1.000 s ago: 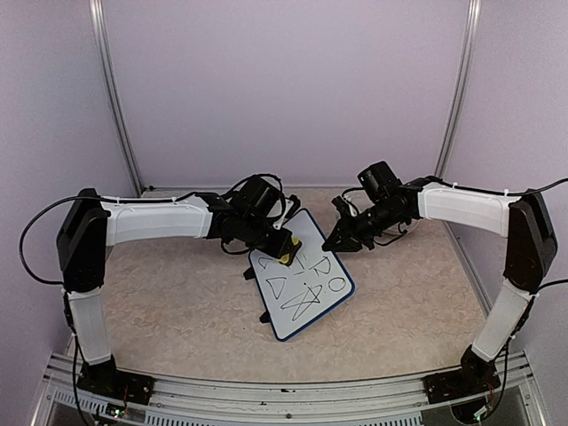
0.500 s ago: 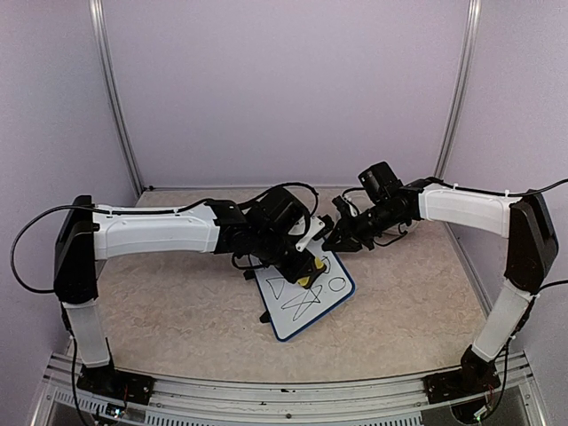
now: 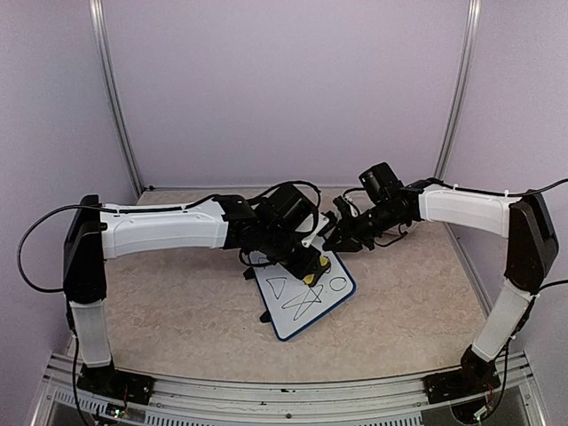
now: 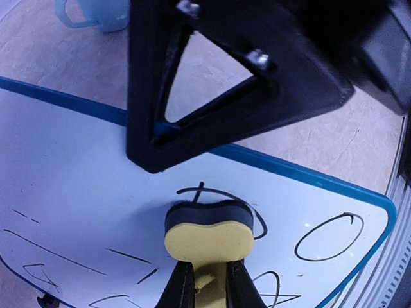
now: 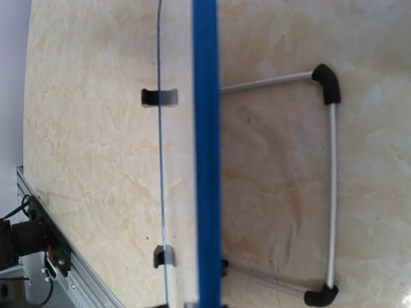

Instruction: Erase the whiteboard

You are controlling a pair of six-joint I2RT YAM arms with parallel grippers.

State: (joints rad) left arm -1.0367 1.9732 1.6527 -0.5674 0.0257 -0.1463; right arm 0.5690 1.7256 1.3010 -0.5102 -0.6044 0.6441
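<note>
The whiteboard (image 3: 282, 321), white with a blue rim, stands tilted on its wire stand at the table's middle. Black marks remain on its upper, lower and right parts (image 4: 77, 192). My left gripper (image 3: 308, 269) is shut on the yellow sponge eraser (image 3: 311, 278) and presses its dark felt face (image 4: 207, 215) onto the board beside a looped mark. My right gripper (image 3: 331, 242) is shut on the board's upper rim. One of its black fingers (image 4: 212, 83) crosses the rim in the left wrist view. The right wrist view shows the blue rim (image 5: 207, 128) edge-on.
A light-blue mug (image 4: 96, 13) stands on the table beyond the board's far edge. The board's wire stand (image 5: 332, 179) with black feet rests on the table behind it. Enclosure walls surround the table.
My left gripper has dragged the eraser from the board's upper left toward its right side, and some marks on the upper part remain. The right gripper has not moved.
</note>
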